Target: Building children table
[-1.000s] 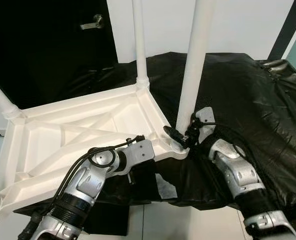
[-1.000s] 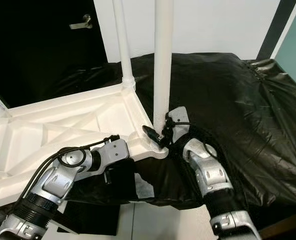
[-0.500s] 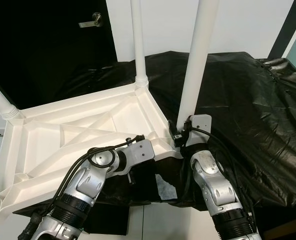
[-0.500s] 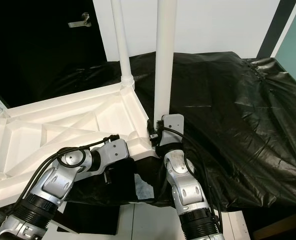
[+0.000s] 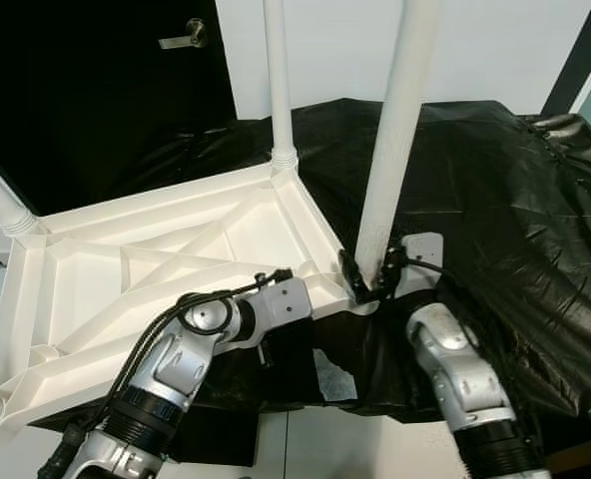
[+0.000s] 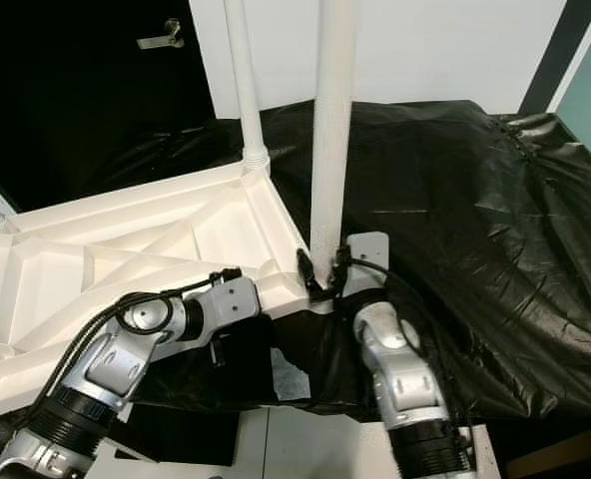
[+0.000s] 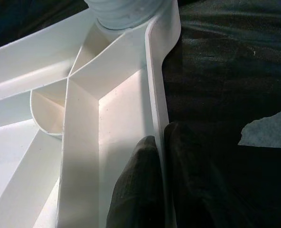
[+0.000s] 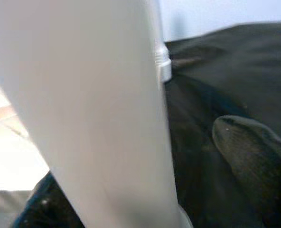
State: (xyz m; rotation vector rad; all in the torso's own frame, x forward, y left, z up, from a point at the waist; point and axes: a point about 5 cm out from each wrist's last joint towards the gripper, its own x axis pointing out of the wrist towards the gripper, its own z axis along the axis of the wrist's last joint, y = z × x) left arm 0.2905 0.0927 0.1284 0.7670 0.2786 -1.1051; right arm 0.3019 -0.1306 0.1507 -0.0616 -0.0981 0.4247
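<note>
The white children's table point(image 5: 156, 259) lies upside down on a black-covered surface, its legs pointing up. My left gripper point(image 7: 160, 142) is shut on the table's near rim, one finger point(image 7: 138, 185) inside it and one outside. It sits just left of the near corner point(image 5: 294, 299). My right gripper point(image 5: 368, 277) is at the foot of the near leg point(image 5: 390, 150), with a black finger on each side of the leg's base. In the right wrist view, a dark gap separates one finger point(image 8: 247, 147) from the leg point(image 8: 93, 118).
A second leg point(image 5: 279, 80) stands at the table's far corner, and a third point(image 5: 1, 205) at the left. Black plastic sheeting point(image 5: 495, 180) covers the surface to the right. A dark door with a handle point(image 5: 181, 40) stands behind. A white scrap point(image 5: 330, 377) lies near the front edge.
My right wrist has swung around the near leg's base, to the left half a second ago and now back right. The left gripper stays on the rim. The camera has shifted slightly.
</note>
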